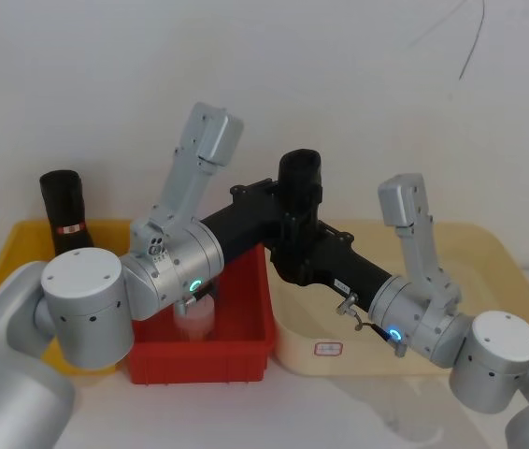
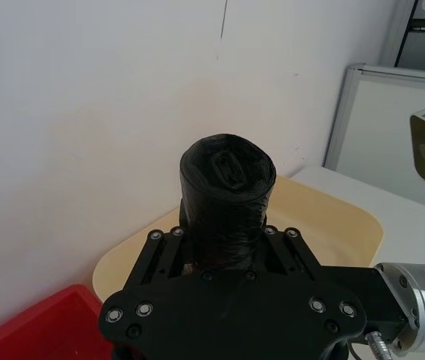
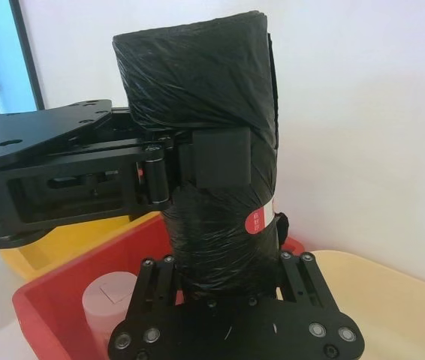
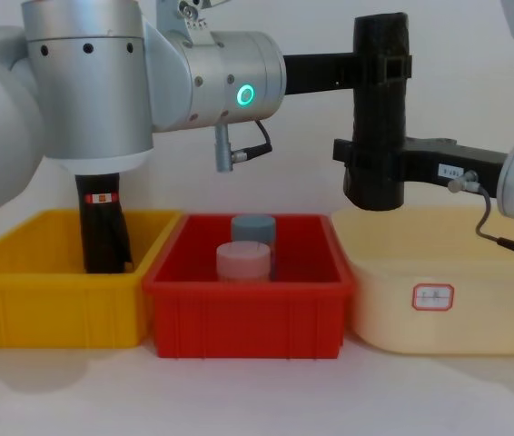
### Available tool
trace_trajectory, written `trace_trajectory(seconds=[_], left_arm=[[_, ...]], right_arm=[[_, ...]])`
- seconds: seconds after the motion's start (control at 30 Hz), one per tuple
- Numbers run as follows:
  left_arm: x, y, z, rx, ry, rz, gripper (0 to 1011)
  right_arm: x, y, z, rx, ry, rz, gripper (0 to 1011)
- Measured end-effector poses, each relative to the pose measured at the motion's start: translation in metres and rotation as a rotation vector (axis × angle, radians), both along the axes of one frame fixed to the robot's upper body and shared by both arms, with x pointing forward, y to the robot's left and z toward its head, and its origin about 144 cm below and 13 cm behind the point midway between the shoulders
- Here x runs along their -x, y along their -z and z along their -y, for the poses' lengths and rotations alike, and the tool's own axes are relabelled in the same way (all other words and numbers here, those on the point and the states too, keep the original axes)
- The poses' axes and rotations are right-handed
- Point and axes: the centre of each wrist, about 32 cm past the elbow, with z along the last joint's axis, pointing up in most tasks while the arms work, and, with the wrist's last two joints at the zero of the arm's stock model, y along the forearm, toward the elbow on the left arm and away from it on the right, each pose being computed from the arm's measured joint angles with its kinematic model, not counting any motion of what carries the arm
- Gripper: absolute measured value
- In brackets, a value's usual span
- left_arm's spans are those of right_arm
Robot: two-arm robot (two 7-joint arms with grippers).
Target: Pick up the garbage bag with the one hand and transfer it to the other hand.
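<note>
The garbage bag stands upright in the air, well clear of the table, above the right-hand wall of the red bin. We see a small red sticker on its lower half in the right wrist view.

Both tools are on it. The left tool, on the arm with the green ring, reaches in from over the red bin and is clamped on the upper part of the roll, one pad pressed flat against the plastic. The right tool, on the arm with the blue ring, comes from the side away from the red bin and takes the roll lower down. Its fingers lie against the bag on both sides, so we judge it closed on the bag too. The top and bottom of the roll stick out beyond the two grips.

We judge the pick-up done and the handover at its midpoint. What is left is for the left tool to open and draw back toward the red bin, leaving the bag with the right tool alone.
</note>
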Motion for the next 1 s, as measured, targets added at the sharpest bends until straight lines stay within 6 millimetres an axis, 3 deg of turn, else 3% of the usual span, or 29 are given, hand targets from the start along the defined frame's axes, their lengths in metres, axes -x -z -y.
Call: trace_trajectory(seconds=[0.2, 0.8, 1.0], left_arm=[[0.000, 0.000, 0.000, 0.001, 0.001, 0.000, 460], [0.001, 0.001, -0.005, 0.005, -0.018, 0.000, 987], [0.001, 0.002, -0.016, 0.012, -0.045, 0.004, 1002]], right_arm=[[0.000, 0.000, 0.000, 0.001, 0.000, -0.002, 568], [0.005, -0.005, 0.016, 0.036, 0.054, -0.052, 568], [0.007, -0.007, 0.023, 0.075, 0.093, -0.083, 568]])
